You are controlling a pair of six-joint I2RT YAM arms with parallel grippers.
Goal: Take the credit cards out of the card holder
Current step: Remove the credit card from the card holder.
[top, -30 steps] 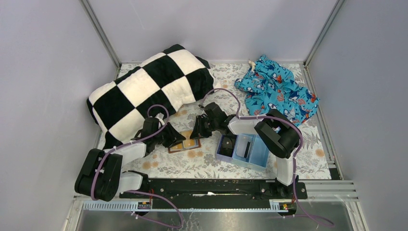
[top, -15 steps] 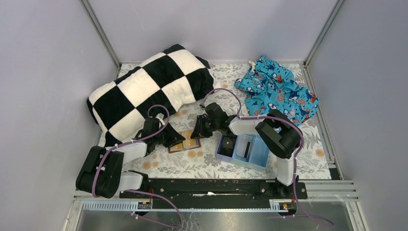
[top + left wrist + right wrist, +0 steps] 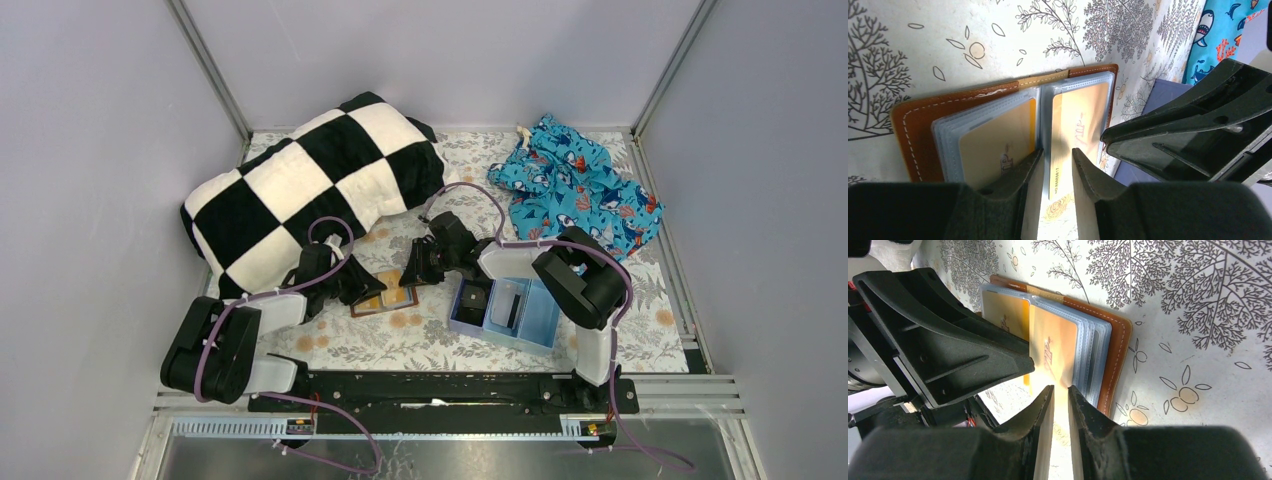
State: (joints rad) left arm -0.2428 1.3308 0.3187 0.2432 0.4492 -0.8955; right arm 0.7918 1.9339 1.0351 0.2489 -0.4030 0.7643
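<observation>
The brown leather card holder [image 3: 385, 298] lies open on the floral tabletop, its clear sleeves fanned [image 3: 918, 135] [image 3: 1115, 350]. Orange-gold credit cards show in both halves [image 3: 993, 145] [image 3: 1053, 350]. One card's numbered end [image 3: 1057, 172] sticks out of its sleeve. My left gripper [image 3: 368, 290] [image 3: 1055, 160] has its jaws a little apart, with that card end in the gap. My right gripper [image 3: 408, 278] [image 3: 1060, 390] comes from the opposite side. Its jaws are nearly together on the edge of an orange sleeve page.
A light blue three-compartment tray [image 3: 540, 320] with a black item [image 3: 472, 300] stands just right of the card holder. A black-and-white checked cushion [image 3: 310, 190] lies at back left. A blue patterned cloth [image 3: 575, 185] lies at back right. Walls enclose three sides.
The left jaws have narrowed a little. Both arms and the card holder have barely moved.
</observation>
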